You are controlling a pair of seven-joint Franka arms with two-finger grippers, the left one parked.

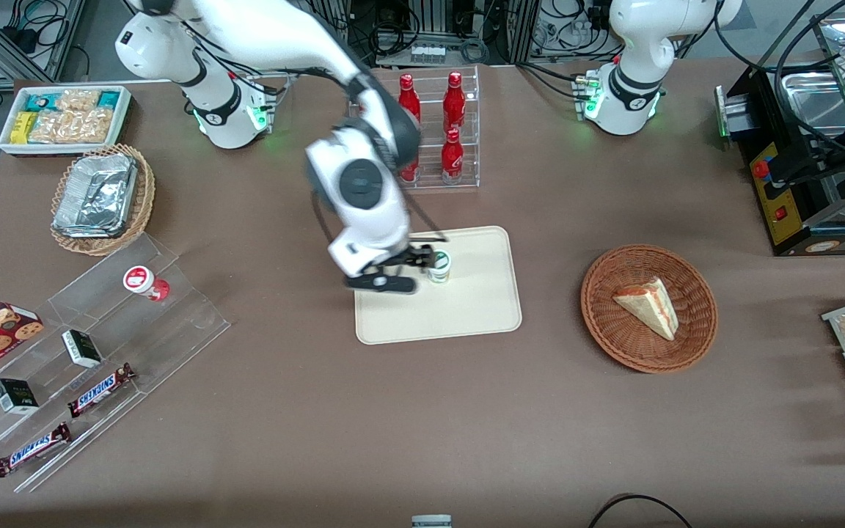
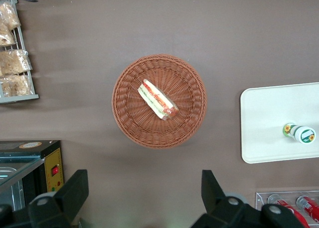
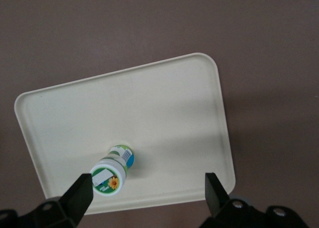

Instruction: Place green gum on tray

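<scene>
Table: green gum (image 3: 111, 174) on tray (image 3: 164, 108), gripper (image 3: 148, 192) spread.

The brown table (image 1: 422, 411) carries all items. The cream tray (image 1: 481, 315) lies flat near its centre, with the green gum (image 1: 439, 266) upright on it. The gripper (image 1: 402, 273) hangs over the tray, fingers spread, beside the gum.

Directly on the table:
- 1 round wicker basket (image 1: 686, 345) holding a sandwich, toward the parked arm's end.
- 1 clear rack (image 1: 443, 132) of 4 red bottles.
- 1 wicker basket (image 1: 142, 213) holding foil trays.
- 1 white snack bin (image 1: 123, 110).
- 1 clear stepped stand (image 1: 173, 323) toward the working arm's end.
</scene>
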